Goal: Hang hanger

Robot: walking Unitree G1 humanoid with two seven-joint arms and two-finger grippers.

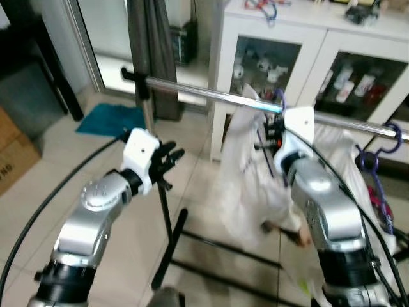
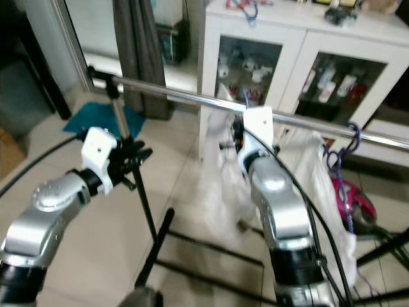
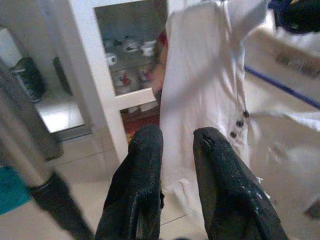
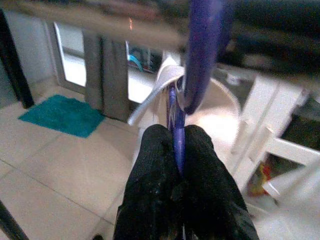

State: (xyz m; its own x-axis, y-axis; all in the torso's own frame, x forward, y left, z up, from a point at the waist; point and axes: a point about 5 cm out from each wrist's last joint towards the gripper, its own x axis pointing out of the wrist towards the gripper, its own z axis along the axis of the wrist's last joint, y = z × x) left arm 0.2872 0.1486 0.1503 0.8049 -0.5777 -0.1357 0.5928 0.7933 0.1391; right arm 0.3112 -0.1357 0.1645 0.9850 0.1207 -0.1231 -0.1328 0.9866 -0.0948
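From the left eye I see a long shiny metal rail [image 1: 211, 94] going across in front of me. My right gripper [image 1: 273, 133] is up at the rail, just under it. It holds a purple hanger [image 1: 279, 97] whose hook curls up at the rail. A white shirt [image 1: 246, 185] hangs down from that hanger, in front of a white cabinet [image 1: 268, 38] with glass doors. My left gripper [image 1: 167, 158] is lower down, beside the black stand pole [image 1: 163, 211] that holds up the rail. Another purple hanger [image 1: 377, 153] hangs on the rail far to my right.

From the right eye I see the same things. A teal mat [image 2: 96, 120] lies on the tiled floor [image 2: 192, 211] near a grey curtain [image 2: 137, 51].

From the left wrist I see my two black fingers [image 3: 137, 195] a little apart, with nothing between them. Past them is the white shirt with small dark buttons [image 3: 239, 123], and the cabinet with cups inside.

From the right wrist I see my two black fingers [image 4: 155, 190] pressed together on the thin purple neck of the hanger. The hook goes up from there to the blurry rail above. I cannot tell if the hook sits on the rail.
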